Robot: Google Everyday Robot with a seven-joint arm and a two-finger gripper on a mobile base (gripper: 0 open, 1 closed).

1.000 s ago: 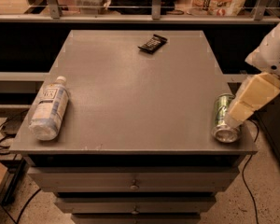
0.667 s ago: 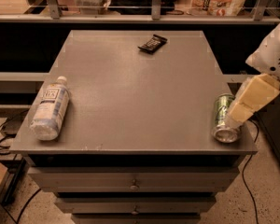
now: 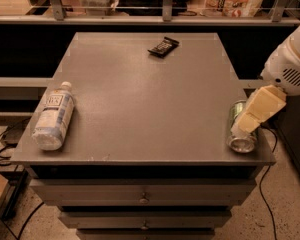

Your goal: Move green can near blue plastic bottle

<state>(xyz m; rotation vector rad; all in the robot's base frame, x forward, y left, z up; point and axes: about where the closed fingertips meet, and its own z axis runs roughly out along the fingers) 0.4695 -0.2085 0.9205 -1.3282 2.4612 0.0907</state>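
The green can (image 3: 237, 129) lies on its side at the front right corner of the grey table (image 3: 145, 99), its silver end facing the front edge. The blue plastic bottle (image 3: 54, 116) lies on its side at the front left, white cap pointing away. My gripper (image 3: 247, 121) comes in from the right on the white arm (image 3: 290, 66). Its cream-coloured fingers (image 3: 260, 109) lie over the can's right side and hide part of it.
A dark snack packet (image 3: 163, 46) lies at the back centre of the table. Drawers (image 3: 142, 199) sit under the tabletop. A railing with bags behind it runs along the back. Cables lie on the floor at left and right.
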